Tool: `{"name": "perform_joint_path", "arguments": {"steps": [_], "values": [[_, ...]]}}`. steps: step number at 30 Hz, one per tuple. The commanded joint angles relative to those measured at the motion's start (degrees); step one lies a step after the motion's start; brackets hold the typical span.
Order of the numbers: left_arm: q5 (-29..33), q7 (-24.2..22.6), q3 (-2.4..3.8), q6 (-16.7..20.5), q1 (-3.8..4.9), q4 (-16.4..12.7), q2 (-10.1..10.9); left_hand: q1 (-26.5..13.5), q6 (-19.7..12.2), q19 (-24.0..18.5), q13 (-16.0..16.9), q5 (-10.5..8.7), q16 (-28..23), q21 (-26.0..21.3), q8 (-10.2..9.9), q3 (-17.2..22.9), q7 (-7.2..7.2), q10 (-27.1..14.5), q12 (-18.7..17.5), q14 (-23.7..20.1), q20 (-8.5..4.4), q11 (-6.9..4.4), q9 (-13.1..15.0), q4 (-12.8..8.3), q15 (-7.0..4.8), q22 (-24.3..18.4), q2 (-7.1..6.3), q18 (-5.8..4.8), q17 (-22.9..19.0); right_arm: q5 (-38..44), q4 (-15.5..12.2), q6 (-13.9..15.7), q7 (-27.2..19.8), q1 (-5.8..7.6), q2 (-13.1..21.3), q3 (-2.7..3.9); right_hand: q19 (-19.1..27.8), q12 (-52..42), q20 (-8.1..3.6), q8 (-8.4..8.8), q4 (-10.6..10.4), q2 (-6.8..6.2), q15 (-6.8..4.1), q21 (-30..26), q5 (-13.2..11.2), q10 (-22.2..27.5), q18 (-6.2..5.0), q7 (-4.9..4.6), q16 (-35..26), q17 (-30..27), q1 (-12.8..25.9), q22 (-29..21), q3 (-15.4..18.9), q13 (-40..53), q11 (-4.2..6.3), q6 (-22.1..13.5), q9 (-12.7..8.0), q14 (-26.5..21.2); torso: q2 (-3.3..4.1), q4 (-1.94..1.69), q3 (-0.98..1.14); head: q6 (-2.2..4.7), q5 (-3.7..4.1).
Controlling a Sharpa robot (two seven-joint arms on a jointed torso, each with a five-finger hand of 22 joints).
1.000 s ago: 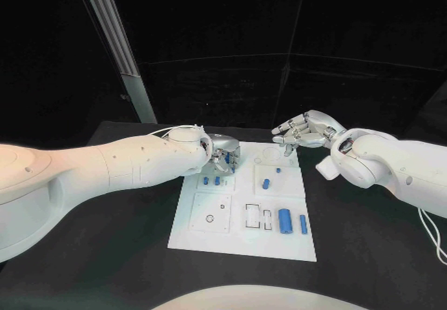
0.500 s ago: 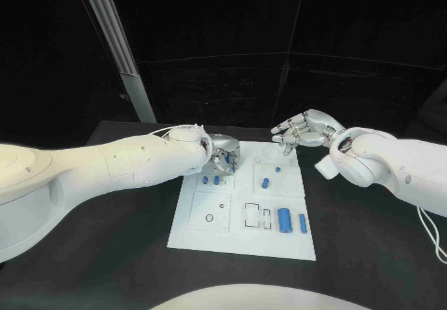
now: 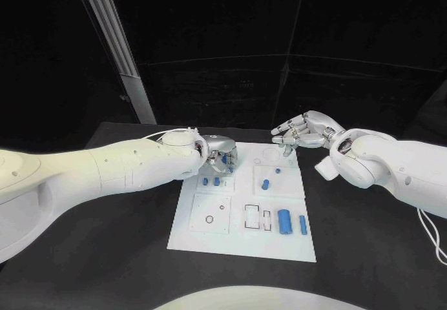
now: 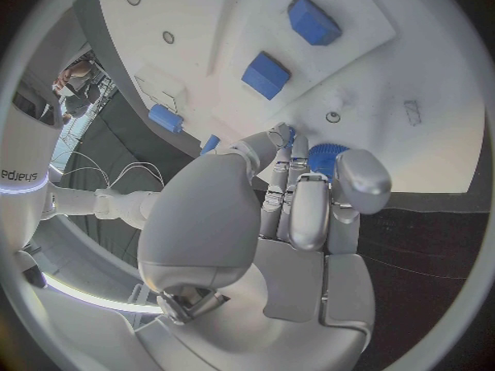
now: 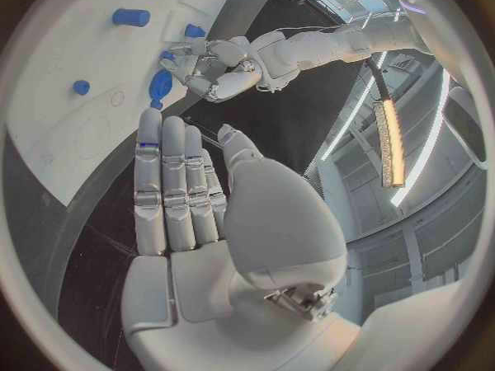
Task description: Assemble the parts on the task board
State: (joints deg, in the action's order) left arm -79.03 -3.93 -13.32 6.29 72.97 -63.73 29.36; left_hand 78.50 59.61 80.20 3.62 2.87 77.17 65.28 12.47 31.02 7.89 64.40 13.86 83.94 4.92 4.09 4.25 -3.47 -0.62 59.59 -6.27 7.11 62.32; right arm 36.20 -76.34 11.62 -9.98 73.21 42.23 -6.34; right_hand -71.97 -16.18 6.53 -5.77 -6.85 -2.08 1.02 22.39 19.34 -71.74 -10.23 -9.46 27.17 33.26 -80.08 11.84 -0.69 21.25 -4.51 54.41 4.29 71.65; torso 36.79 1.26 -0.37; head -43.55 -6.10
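two hands point(image 3: 221, 154) point(image 3: 303, 132) over task board point(image 3: 242, 242)

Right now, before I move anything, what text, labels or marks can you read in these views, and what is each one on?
"sharpa": partly cut off, on the white arm at the rim of the left wrist view.
Small mark on the white board near its middle, in the head view: too small to read.
Small outlined mark on the board in the left wrist view: no legible text.
Blue parts and each robot hand: nothing readable.
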Motion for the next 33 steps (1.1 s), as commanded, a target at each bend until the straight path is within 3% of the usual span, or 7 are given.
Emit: {"name": "perform_joint_path", "arguments": {"steps": [1, 21, 26, 33], "values": [[1.3, -1.0, 0.16, 2.9, 0.34, -1.3, 0.9, -0.1, 0.0, 0.4, 0.1, 0.04, 0.2, 0.2, -0.4, 0.5, 0.39, 0.3, -0.3, 1.3, 0.08, 0.28, -0.1, -0.1, -0.02, 0.1, -0.2, -0.7, -0.1, 0.0, 0.0, 0.0, -0.6, 0.09, 0.0, 0.03, 0.3, -0.4, 0.15, -0.26, -0.3, 0.34, -0.17, 0.1, 0.3, 0.3, -0.08, -0.01, 0.2, 0.1, 0.0, 0.1, -0.1, 0.1, 0.04, -0.4, 0.1, -0.4, -0.03, -0.01, 0.03, 0.1, 0.0], [4.6, -1.0, 0.46, 4.4, 0.98, -6.4, 9.0, -0.4, 0.3, 0.4, 0.1, 0.04, 0.2, 0.4, -0.5, 0.7, 0.42, 0.6, -0.6, 1.3, 0.14, 0.29, -0.1, -0.2, 0.03, 0.4, -0.49, -0.74, -0.2, 0.0, -0.1, 0.1, -0.6, 0.09, 0.4, 0.03, 0.3, -0.4, 0.15, -0.26, -0.3, 0.34, -0.17, 0.1, 0.3, 0.3, -0.08, -0.01, 0.2, 0.1, 0.0, 0.1, -0.1, 0.1, 0.04, -0.4, 0.1, -0.4, 0.05, -0.01, 0.01, 0.29, 0.06], [5.7, -1.2, 0.86, 4.5, 0.99, -7.1, 10.1, -0.4, 0.4, 0.4, 0.1, 0.04, 0.3, 0.5, -0.6, 0.8, 0.4, 0.8, -0.7, 1.3, 0.15, 0.26, -0.1, -0.3, 0.02, 0.5, -0.54, -0.75, -0.2, 0.0, 0.0, 0.1, -0.7, 0.06, 0.4, 0.03, 0.3, -0.4, 0.15, -0.26, -0.3, 0.34, -0.17, 0.1, 0.3, 0.3, -0.08, -0.01, 0.2, 0.1, 0.0, 0.1, -0.1, 0.1, 0.04, -0.4, 0.1, -0.4, 0.05, -0.06, -0.06, 0.29, 0.11], [6.3, -0.8, 1.09, 2.7, 1.0, -7.2, 10.5, -0.5, 0.7, 0.4, 0.2, 0.03, 0.3, 0.6, -0.6, 1.0, 0.35, 1.2, -0.8, 1.3, 0.16, 0.21, -0.1, -0.4, -0.01, 0.7, -0.61, -0.76, -0.2, 0.0, 0.0, 0.0, -0.7, -0.01, 0.4, 0.03, 0.3, -0.4, 0.15, -0.26, -0.3, 0.34, -0.17, 0.1, 0.3, 0.3, -0.08, -0.01, 0.2, 0.1, 0.0, 0.1, -0.1, 0.1, 0.04, -0.4, 0.1, -0.4, 0.04, 0.08, 0.04, 0.25, -0.07]]}}
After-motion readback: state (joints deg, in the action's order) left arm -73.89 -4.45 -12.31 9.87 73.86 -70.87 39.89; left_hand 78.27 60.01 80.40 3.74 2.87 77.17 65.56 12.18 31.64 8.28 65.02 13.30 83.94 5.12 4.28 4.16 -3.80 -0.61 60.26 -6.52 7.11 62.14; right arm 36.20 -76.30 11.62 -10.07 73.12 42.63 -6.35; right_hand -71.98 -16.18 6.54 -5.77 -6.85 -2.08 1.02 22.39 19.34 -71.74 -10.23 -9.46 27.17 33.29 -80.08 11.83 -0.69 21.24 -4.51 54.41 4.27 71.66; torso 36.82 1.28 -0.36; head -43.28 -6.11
